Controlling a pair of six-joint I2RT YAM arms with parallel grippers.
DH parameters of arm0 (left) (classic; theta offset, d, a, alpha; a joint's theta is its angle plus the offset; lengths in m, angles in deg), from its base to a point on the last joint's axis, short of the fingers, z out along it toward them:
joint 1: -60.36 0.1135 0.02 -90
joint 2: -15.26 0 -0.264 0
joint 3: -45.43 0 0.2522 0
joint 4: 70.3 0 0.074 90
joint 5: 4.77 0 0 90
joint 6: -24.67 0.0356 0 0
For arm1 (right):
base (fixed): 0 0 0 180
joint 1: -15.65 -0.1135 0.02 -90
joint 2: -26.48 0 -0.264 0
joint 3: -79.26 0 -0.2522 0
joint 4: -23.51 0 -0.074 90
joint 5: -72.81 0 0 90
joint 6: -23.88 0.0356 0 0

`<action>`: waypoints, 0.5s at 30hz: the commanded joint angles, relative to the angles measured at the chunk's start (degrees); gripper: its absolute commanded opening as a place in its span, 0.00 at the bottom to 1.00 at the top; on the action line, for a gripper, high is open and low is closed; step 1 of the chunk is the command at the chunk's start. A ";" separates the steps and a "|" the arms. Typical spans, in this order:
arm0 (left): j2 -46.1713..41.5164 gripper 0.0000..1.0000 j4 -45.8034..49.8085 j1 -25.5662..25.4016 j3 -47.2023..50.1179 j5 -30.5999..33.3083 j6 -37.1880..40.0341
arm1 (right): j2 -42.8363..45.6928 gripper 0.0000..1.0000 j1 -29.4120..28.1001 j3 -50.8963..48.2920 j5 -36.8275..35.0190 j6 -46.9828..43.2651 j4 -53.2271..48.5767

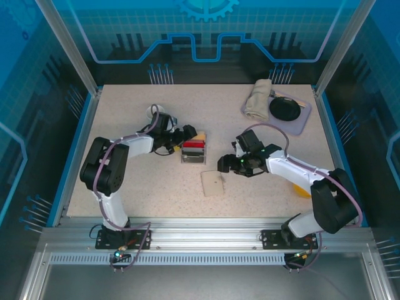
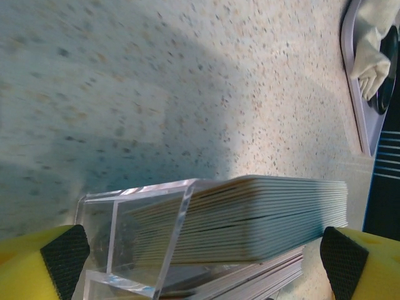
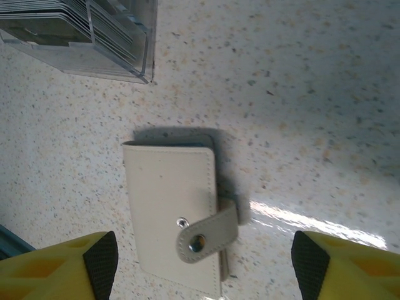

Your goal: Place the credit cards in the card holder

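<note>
The credit cards (image 2: 269, 212) stand stacked on edge in a clear acrylic stand (image 2: 144, 237). In the top view the credit cards (image 1: 193, 149) show red, dark and white edges. My left gripper (image 2: 203, 265) is open, its fingers either side of the stack, and sits at the stand's far end in the top view (image 1: 190, 135). The card holder (image 3: 172, 212) is a beige case lying shut on the table, its strap off the snap stud. My right gripper (image 3: 205, 265) hovers open just above it. From above, the card holder (image 1: 212, 183) lies left of and nearer than the right gripper (image 1: 226, 164).
A grey tray (image 1: 300, 122) at the back right carries a folded cloth (image 1: 257, 99) and a black dish (image 1: 285, 109). A white object (image 1: 153, 111) sits behind the left arm. Something yellow (image 1: 302, 190) lies under the right arm. The clear stand (image 3: 119, 56) is just beyond the card holder.
</note>
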 commanded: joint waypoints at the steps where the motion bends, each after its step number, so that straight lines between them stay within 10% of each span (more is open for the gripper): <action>1: 2.44 0.99 0.21 -2.61 -3.21 -1.94 -1.88 | 2.18 0.75 1.68 -1.95 2.26 1.16 0.80; 15: 14.95 0.99 8.07 -10.75 -21.90 -5.98 1.59 | 6.98 0.71 3.69 -7.46 1.46 2.70 -0.02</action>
